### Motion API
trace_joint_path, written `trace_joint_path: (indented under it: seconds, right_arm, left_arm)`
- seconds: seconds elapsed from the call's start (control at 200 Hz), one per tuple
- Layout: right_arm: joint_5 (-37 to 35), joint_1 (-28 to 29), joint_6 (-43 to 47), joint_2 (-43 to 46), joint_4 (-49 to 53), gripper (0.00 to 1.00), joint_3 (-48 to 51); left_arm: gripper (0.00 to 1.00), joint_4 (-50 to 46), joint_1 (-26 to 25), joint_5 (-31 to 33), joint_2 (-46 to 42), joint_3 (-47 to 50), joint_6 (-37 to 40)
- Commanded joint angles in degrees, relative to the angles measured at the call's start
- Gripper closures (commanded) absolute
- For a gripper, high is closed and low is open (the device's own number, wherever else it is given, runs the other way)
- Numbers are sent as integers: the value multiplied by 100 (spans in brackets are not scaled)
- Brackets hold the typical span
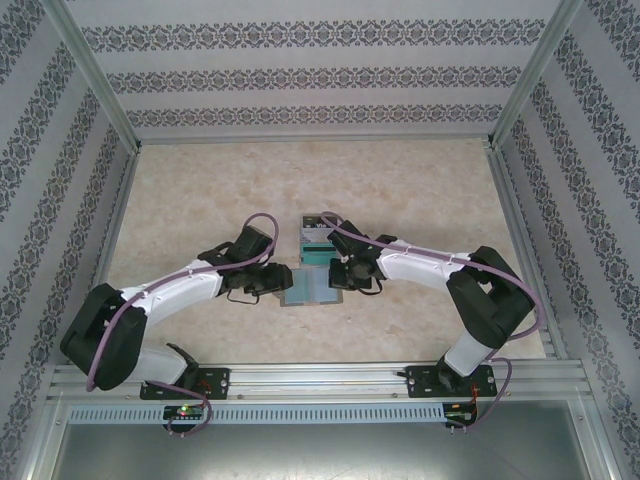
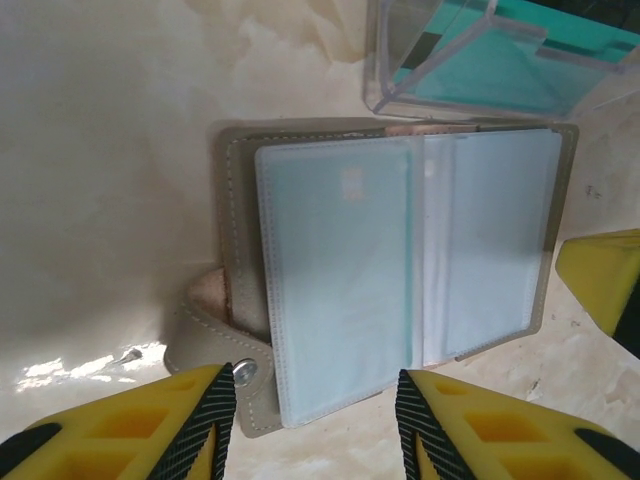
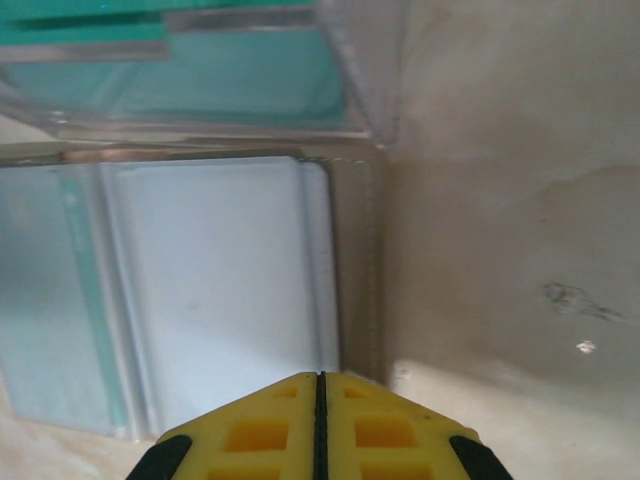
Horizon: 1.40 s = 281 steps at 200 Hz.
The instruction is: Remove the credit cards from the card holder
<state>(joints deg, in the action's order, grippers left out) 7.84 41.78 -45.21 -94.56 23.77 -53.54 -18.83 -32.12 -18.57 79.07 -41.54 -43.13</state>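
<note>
Three patterned walls (image 1: 320, 75), beige marbled table (image 1: 400, 180); left gripper (image 2: 315, 385) open, right gripper (image 3: 320, 382) closed.

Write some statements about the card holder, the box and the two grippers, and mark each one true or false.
1. The card holder lies open on the table. True.
2. The right gripper has its jaws wide apart. False: they are shut together.
3. A clear box with teal cards inside sits next to the card holder. True.
4. The left gripper is clamped on a card. False: its fingers stand apart, with nothing in the gap and no card held.
</note>
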Motion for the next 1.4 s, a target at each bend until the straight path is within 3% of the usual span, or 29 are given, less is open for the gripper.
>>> trace_joint_path:
  seconds: [0.0, 0.1, 0.45, 1.399]
  right_arm:
    - [-493, 1, -124, -27, 186, 100, -19]
    - [-701, 11, -176, 12, 339, 100, -70]
    - [-261, 9, -85, -144, 115, 100, -80]
    - [-85, 18, -191, -537, -20, 100, -10]
  left_arm:
    - [54, 194, 65, -196, 111, -183, 98]
    - [54, 195, 65, -186, 159, -209, 115]
    - [55, 239, 59, -209, 294, -232, 128]
    - [62, 743, 52, -630, 1044, -324, 165]
